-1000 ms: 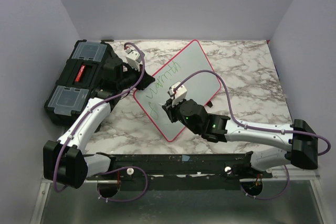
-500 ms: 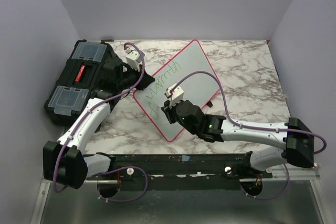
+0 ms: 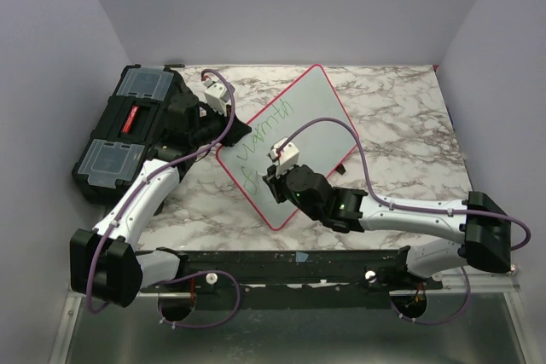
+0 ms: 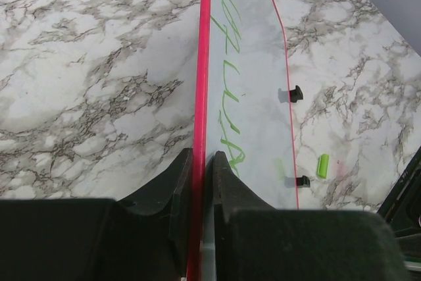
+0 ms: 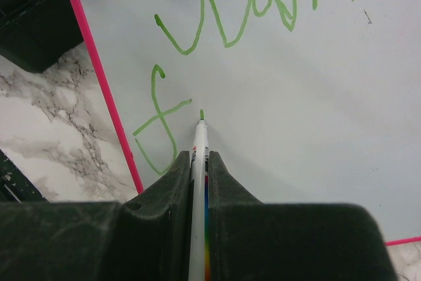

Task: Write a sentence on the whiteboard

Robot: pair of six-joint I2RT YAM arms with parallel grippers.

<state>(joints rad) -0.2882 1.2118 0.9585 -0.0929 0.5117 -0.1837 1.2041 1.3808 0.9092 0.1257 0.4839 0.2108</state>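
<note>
The whiteboard (image 3: 309, 112) with a red-pink rim lies tilted on the marble table; it also shows in the right wrist view (image 5: 296, 97) and edge-on in the left wrist view (image 4: 247, 83). Green lettering (image 3: 266, 130) reads "warmth", with an "f" (image 5: 158, 126) below it. My left gripper (image 4: 199, 162) is shut on the board's rim (image 4: 200, 97). My right gripper (image 5: 197, 159) is shut on a white marker (image 5: 197, 156); its green tip touches the board just right of the "f", at a short fresh stroke.
A black toolbox (image 3: 128, 130) with clear lid compartments stands at the left, beside the left arm. A green marker cap (image 4: 322, 166) lies on the marble beyond the board. The board's black feet (image 4: 296, 94) stick out from its far edge.
My right gripper has moved down a little with the marker, and a short green stroke now stands right of the "f". The left arm has not moved.
</note>
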